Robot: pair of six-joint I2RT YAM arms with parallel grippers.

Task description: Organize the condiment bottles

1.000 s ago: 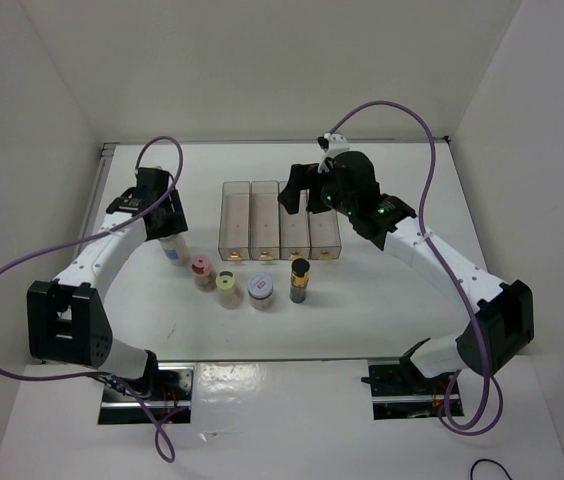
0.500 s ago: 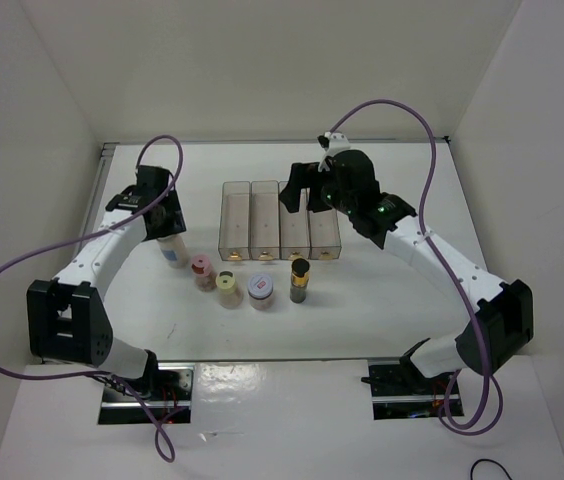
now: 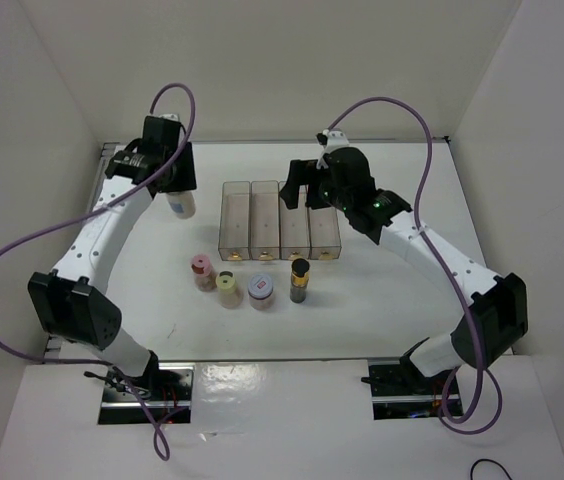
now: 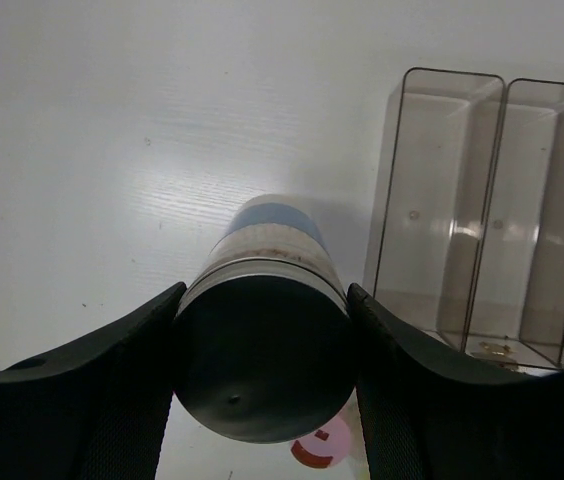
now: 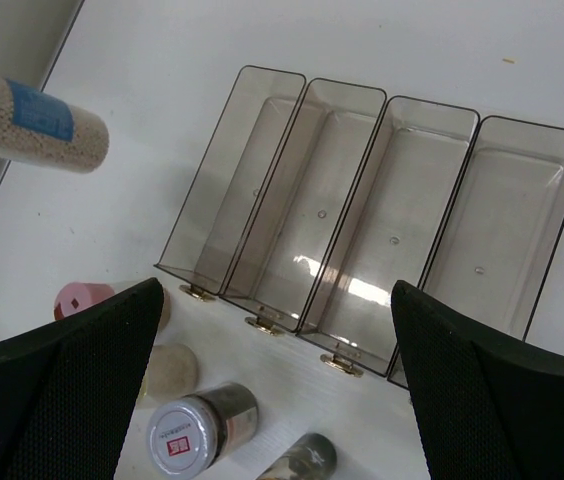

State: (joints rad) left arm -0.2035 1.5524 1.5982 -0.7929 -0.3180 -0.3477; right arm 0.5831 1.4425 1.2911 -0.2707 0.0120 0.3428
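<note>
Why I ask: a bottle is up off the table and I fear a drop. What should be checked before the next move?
1. Grip: left pincer shut on the white bottle, clamped on both sides: ok.
2. White bottle upright: cannot tell.
3. Clear rack: all four compartments empty: ok.
4. Right pincer: open, holding nothing, above the rack; it may block the way in: not ok.
5. Pink-capped bottle, yellow-capped bottle, white-lidded jar and dark bottle standing in front of the rack: ok.
</note>
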